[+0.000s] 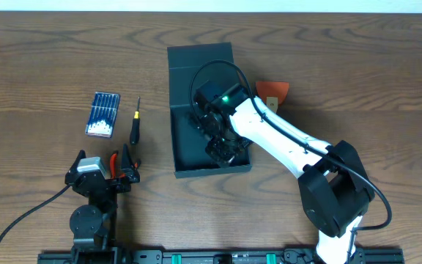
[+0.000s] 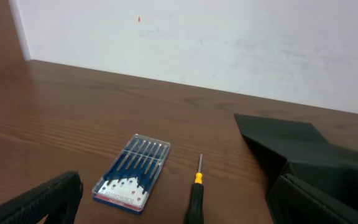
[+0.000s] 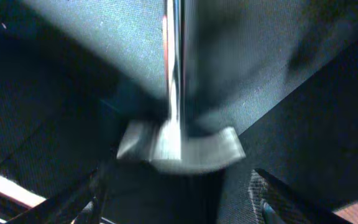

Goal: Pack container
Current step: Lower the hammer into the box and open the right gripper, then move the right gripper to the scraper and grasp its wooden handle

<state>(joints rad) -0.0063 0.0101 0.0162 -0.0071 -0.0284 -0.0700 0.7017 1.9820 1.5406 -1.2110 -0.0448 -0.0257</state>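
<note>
The container (image 1: 189,143) is a dark square box in the middle of the table, its flap lid (image 1: 200,62) open toward the back. It also shows in the left wrist view (image 2: 309,165). My right gripper (image 1: 222,147) reaches down inside the box. In the right wrist view its fingers (image 3: 176,205) are spread, with a blurred tool (image 3: 178,146) between them: black handle, metal hammer head. There is a gap at the right finger. My left gripper (image 1: 102,163) is open and empty at the front left, its fingers (image 2: 179,211) facing the loose tools.
A small blue case of white-tipped bits (image 1: 102,114) (image 2: 132,174) and a black-handled screwdriver (image 1: 134,128) (image 2: 196,196) lie left of the box. An orange object (image 1: 275,91) lies behind the right arm. Something red (image 1: 116,163) sits by the left gripper.
</note>
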